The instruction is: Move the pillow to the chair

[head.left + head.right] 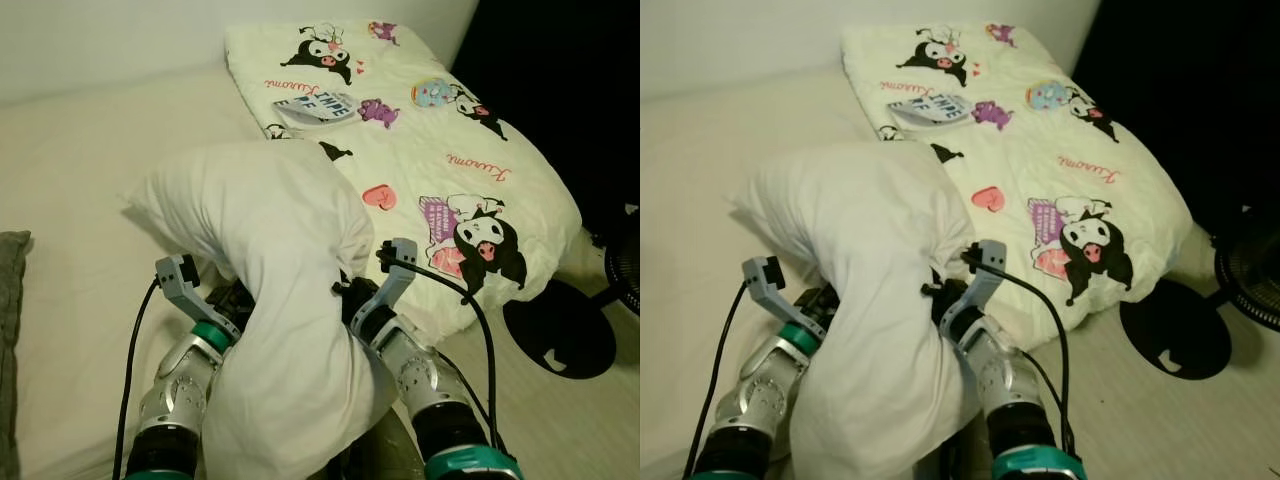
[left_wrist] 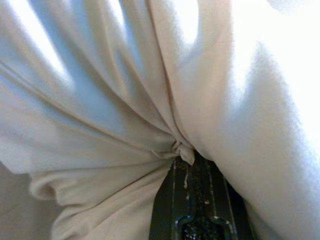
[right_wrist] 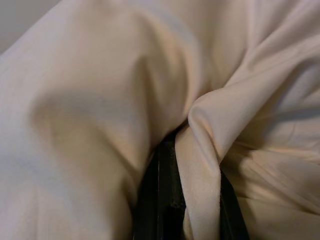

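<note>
Sagging between your arms, the pillow (image 1: 270,300) hung over the bed (image 1: 70,180); left gripper (image 1: 232,308) and right gripper (image 1: 352,300) each pinched bunched fabric. Thin folds could have slipped free, with no chair visible.

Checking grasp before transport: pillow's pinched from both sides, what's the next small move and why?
Probably lift it a little further and back away from the bed. The white pillow is folded and squeezed between the left tool and right tool, with fabric bunched around a black finger in the wrist views. Its upper end still droops near the mattress, beside the cartoon-print blanket.
</note>
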Robot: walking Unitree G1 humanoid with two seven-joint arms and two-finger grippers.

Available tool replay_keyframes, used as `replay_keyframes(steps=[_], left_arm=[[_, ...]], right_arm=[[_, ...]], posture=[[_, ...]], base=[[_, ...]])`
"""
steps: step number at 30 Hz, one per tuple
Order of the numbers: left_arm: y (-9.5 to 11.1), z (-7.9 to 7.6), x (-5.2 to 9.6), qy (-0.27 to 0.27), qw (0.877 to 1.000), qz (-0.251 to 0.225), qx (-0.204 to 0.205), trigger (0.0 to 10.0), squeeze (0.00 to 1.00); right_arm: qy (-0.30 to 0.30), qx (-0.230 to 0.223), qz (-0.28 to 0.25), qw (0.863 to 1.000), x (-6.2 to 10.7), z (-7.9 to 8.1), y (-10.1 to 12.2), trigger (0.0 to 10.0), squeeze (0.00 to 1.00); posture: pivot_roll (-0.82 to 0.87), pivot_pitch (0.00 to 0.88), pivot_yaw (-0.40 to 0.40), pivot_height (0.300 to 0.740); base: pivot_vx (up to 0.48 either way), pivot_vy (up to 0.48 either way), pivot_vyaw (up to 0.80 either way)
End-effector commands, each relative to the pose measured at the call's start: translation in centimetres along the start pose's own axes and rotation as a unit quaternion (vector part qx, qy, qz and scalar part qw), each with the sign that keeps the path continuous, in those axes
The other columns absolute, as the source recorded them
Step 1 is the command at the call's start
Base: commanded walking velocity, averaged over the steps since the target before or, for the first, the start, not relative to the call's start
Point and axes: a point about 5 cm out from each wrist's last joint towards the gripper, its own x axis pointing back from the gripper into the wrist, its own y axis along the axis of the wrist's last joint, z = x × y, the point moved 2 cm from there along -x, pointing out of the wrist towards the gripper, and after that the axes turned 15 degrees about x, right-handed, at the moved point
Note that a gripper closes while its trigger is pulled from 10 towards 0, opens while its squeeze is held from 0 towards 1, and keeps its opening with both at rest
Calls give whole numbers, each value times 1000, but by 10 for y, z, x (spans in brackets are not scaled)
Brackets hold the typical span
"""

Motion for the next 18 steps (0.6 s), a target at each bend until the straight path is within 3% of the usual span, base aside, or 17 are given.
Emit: replay_keyframes(steps=[1,13,18], left_arm=[[-18,-29,-15,-66,997,36,7,0,0],[3,-63,-32,-108,993,13,-44,0,0],[6,-59,-34,-75,994,11,-82,0,0]], right_arm=[[91,-10,-1,996,-14,41,-4,0,0],[125,-5,-48,991,-14,55,20,0,0],[117,-9,-57,991,-14,54,24,0,0]], posture=[[58,21,49,631],[61,0,59,631],[60,0,60,631]], base=[[0,0,0],[0,0,0],[0,0,0]])
